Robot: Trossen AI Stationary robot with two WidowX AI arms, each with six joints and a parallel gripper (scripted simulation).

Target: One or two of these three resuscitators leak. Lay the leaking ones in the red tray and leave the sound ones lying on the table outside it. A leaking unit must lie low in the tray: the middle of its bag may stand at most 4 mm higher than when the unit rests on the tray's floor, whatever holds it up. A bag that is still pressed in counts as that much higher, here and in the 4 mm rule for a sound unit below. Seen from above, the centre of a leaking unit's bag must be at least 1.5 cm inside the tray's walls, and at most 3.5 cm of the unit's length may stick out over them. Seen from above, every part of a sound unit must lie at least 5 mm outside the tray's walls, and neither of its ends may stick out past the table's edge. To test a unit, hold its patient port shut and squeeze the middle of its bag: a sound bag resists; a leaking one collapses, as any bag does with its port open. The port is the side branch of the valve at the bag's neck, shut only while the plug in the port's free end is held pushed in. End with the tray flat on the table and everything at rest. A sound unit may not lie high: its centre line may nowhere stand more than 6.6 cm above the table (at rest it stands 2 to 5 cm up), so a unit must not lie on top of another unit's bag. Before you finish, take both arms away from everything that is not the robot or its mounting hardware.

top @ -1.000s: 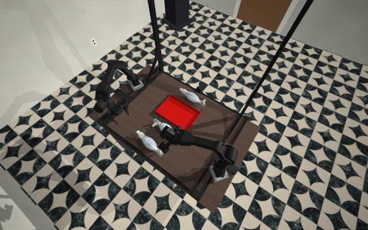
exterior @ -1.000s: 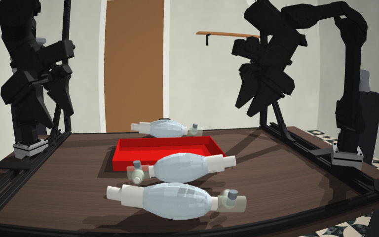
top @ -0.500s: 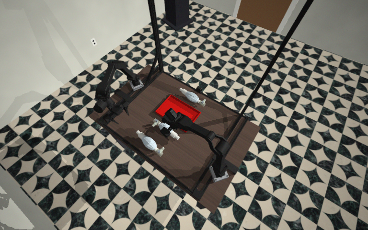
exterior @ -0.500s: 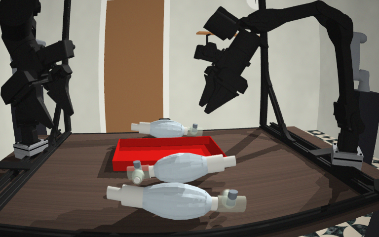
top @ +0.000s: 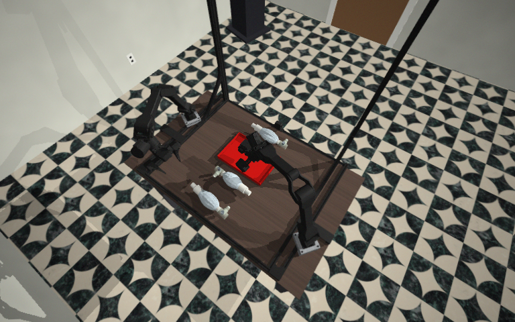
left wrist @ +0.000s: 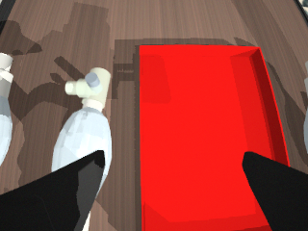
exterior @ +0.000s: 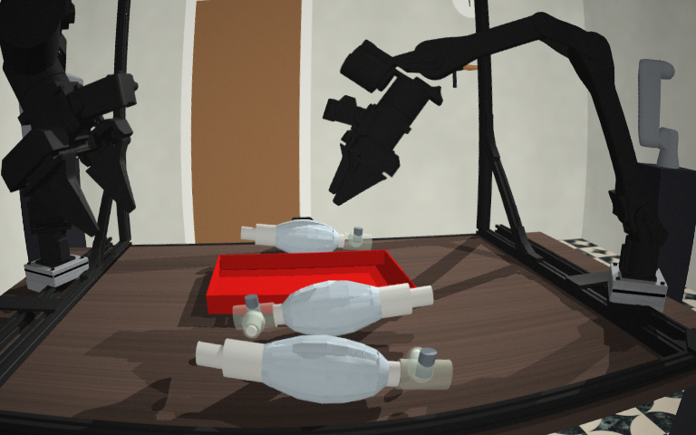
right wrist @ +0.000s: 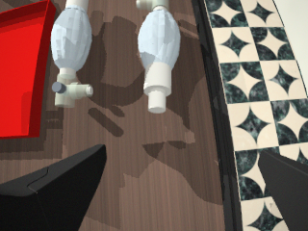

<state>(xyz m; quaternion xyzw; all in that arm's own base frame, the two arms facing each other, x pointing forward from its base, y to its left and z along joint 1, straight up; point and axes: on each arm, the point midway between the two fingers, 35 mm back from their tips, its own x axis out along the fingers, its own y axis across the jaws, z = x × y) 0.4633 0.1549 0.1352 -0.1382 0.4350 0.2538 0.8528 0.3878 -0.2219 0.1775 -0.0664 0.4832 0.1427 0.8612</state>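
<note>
Far resuscitator (top: 269,135) (exterior: 307,236) (left wrist: 306,130), probably wanted next, is seen off to one side of left tool (top: 243,156) (exterior: 335,198) (left wrist: 174,155), nearly fully open, empty.

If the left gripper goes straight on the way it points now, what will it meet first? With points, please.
Probably the red tray (top: 261,168) (exterior: 260,302) (left wrist: 192,96) (right wrist: 14,72), below the left gripper (top: 239,156) (exterior: 335,198) (left wrist: 174,158); depth is unclear, so one finger might touch the middle resuscitator (top: 231,180) (exterior: 333,307) (left wrist: 82,137) (right wrist: 71,40) first.
</note>
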